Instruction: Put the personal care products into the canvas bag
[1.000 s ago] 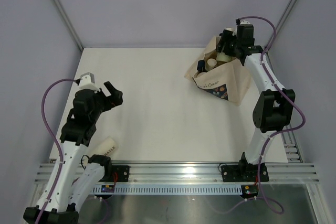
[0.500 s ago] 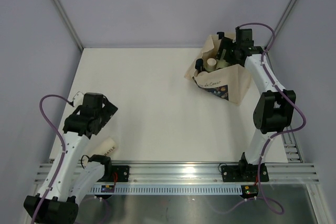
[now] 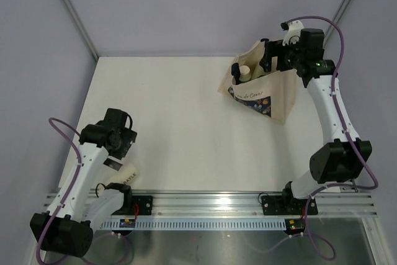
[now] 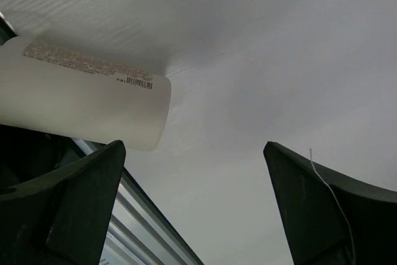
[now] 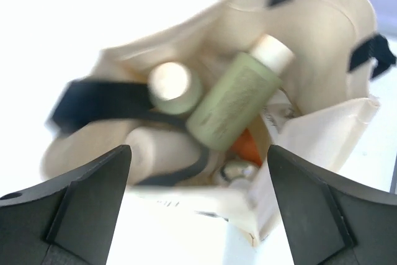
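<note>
The left end effector (image 4: 192, 153) has dropped over the cream-white tube (image 4: 80, 100), jaws apart and empty; the tube lies flat at the desk's (image 3: 186, 122) near-left edge, long axis roughly along it. The right end effector (image 5: 198, 153) has opened wide above the canvas bag (image 3: 267, 94), where the grey-green bottle (image 5: 232, 103) leans cap-up.

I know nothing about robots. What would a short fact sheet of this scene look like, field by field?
Bag: canvas bag, open, at the far right of the table
Inside it: grey-green bottle, orange tube, other items
Outside it: cream-white tube, lying by the left arm's base
Left gripper: open, empty, close to that tube
Right gripper: open, empty, over the bag's mouth
</note>
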Tool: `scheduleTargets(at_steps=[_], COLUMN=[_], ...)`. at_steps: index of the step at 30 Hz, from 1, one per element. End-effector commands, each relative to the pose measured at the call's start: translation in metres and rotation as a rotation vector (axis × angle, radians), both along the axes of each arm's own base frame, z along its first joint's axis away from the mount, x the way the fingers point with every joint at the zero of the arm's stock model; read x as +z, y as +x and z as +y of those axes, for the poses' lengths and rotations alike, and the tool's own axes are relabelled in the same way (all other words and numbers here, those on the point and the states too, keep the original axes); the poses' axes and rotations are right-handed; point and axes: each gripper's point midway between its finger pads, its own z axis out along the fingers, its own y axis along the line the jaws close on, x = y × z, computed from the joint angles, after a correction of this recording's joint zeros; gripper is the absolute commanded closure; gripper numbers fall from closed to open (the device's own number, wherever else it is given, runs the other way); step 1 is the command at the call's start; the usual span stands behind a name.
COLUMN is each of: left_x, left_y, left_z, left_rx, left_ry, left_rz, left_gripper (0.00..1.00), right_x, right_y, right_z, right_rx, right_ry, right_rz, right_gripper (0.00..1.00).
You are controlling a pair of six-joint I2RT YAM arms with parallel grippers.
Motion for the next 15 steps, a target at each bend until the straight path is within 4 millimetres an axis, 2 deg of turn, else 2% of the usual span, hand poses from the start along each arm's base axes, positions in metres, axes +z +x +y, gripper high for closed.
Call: scheduleTargets(at_steps=[1,5,9,15], left_x=[0.004,-0.014,-0.038,-0.05], left_y=[-0.006,-0.023,-0.024,-0.023], left_z=[0.005,0.003,-0.007,-0.005], left_rx=[0.122,0.254,0.435,0.518], left_ry=[-0.007,-0.05,-0.15,-0.12], left_rz=[0.001,0.042,0.026,0.104], left_gripper=[0.01,0.01,0.04,0.05], right_x=[0.05,0.035,0.026,0.027], right_y=[-0.043,-0.069,-0.073,-0.077], right_z=[0.036,0.056,0.061,0.062], right_rx=[0.315,0.447,0.463,0.466], right_ry=[-0.023,0.041,0.068,0.09], right_rz=[-0.191,-0.179,-0.162,-0.172], right_gripper=[0.0,0.0,0.01,0.0])
